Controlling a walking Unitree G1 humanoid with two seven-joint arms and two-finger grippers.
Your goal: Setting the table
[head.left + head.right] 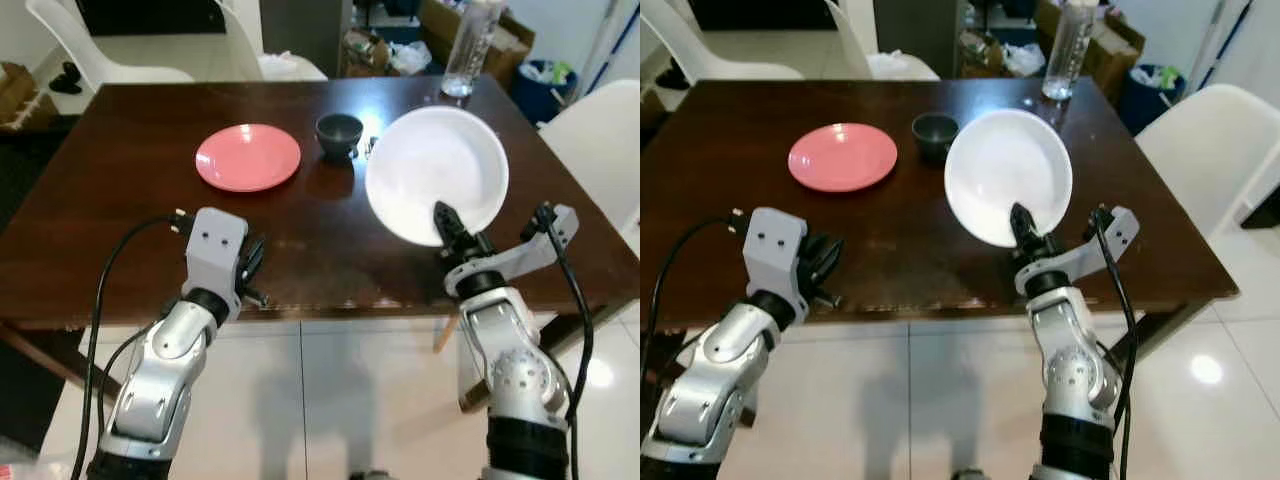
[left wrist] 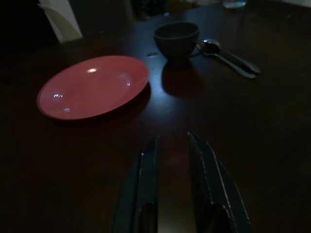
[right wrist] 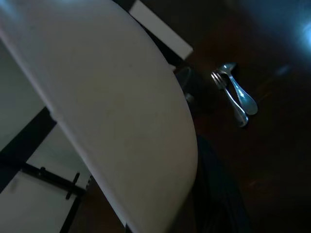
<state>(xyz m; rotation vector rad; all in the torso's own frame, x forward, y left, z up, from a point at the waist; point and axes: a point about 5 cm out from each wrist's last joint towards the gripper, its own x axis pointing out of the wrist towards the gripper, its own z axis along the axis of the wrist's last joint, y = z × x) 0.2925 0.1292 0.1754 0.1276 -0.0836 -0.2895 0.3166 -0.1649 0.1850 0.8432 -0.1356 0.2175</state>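
Right end effector (image 1: 447,226) grips the near rim of one white plate (image 1: 436,172), held tilted above the right side of the dark wood surface (image 1: 120,230), concave face toward the robot, far rim raised. One pink plate (image 1: 248,156) lies flat, left of center. One dark bowl (image 1: 339,133) upright just beside it. One spoon (image 2: 214,48) and one fork (image 3: 228,94) lie side by side right of the bowl, heads toward the bowl, handles pointing away. One clear bottle (image 1: 470,45) stands at the far edge. Left end effector (image 2: 172,194) hovers at the near edge, fingers slightly parted, gripping nothing.
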